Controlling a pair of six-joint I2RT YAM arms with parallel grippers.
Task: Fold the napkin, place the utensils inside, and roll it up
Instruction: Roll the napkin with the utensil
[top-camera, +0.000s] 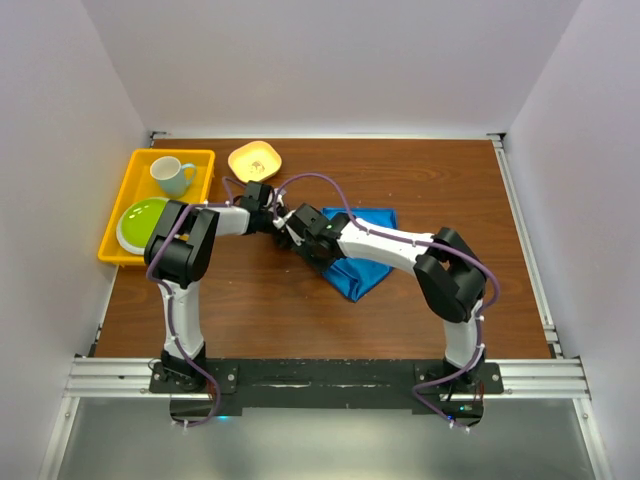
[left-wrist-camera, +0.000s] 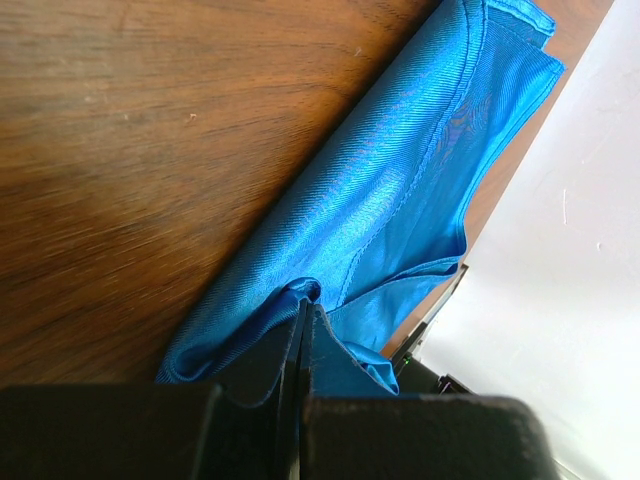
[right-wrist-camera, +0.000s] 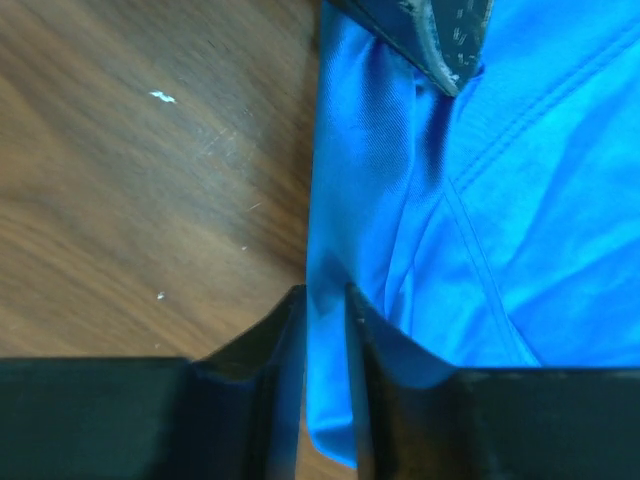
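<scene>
1 pinch is held: only the left gripper (left-wrist-camera: 303, 318) is clamped on the napkin (top-camera: 360, 275), spread toward frame right.

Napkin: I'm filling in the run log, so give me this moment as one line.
left tool: shut on napkin | right tool: slightly open over napkin edge | utensil: not visible

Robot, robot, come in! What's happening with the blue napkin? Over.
Left end effector shut on napkin. Right end effector still closing over its folded edge. Napkin rumpled, not yet rolled. No utensil in sight, nothing blocking.
</scene>
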